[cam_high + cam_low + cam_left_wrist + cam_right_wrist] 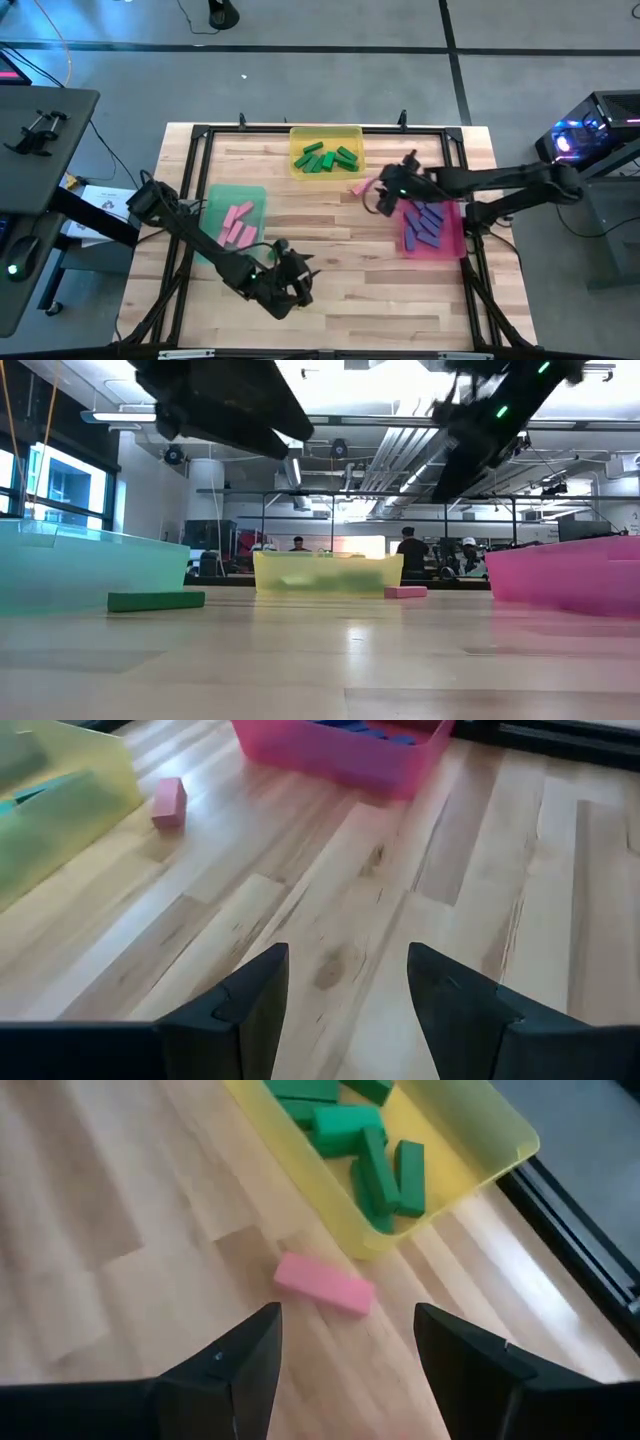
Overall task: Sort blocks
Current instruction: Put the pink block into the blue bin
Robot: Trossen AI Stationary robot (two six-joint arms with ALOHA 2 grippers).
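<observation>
Right gripper (pixel 345 1342) hangs over the tabletop (pixel 330 250) with its fingers partly open and nothing in them, right above a loose pink block (pixel 324 1283) lying just beside the yellow tray (pixel 326 135) full of green blocks (pixel 325 159). Left gripper (pixel 345 985) sits near the front edge, fingers open and empty too. Pink blocks (pixel 238 224) are in the green tray (pixel 252 192), blue-purple ones (pixel 427 224) in the pink tray (pixel 452 245). One green block (pixel 156 600) lies loose by the green tray.
</observation>
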